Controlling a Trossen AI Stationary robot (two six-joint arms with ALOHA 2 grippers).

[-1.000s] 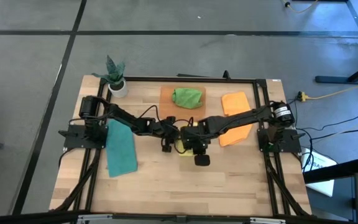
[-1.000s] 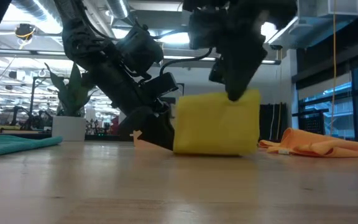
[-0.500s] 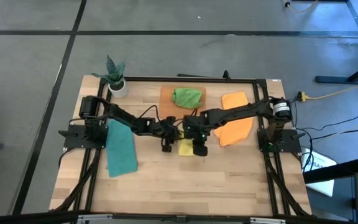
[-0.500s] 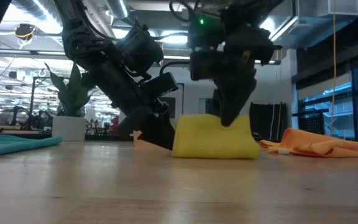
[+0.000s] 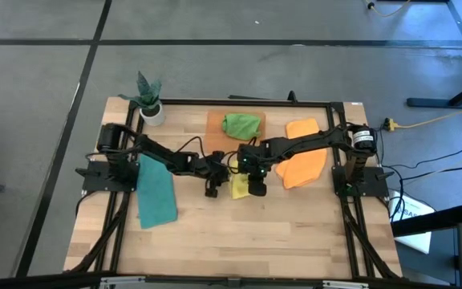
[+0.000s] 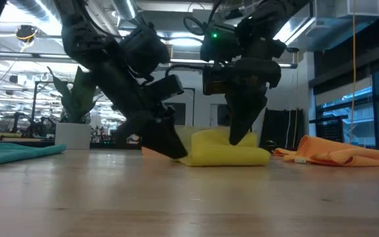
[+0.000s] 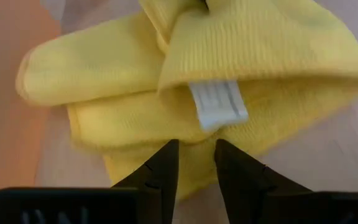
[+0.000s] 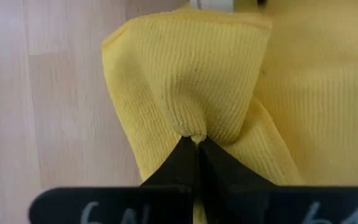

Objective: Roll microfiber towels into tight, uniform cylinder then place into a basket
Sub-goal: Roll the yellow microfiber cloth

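I see the yellow towel [image 5: 240, 187] lying crumpled mid-desk [image 5: 239, 241], with both arms crowded over it, so from above only a sliver of yellow shows between them. The right tool [image 8: 197, 144] is clenched on a fold of the yellow towel, pinching a bunch of cloth at its edge. The left tool [image 7: 195, 163] stands released, its fingers slightly apart at the towel's near edge, just short of the white label [image 7: 218, 104] sewn into a fold (the cloth bulges up ahead of them). In the low view the towel sits as a low lump on the wood, the left arm's dark wrist blocking its left end.

Around them: a teal towel [image 5: 156, 190] lies flat under the left arm, an orange towel [image 5: 304, 150] is spread under the right arm, and a small potted plant [image 5: 148, 98] stands at the far left corner.

The basket [image 5: 214, 125] sits at the far edge of the desk, and a bunched green towel [image 5: 241, 124] rests in it.
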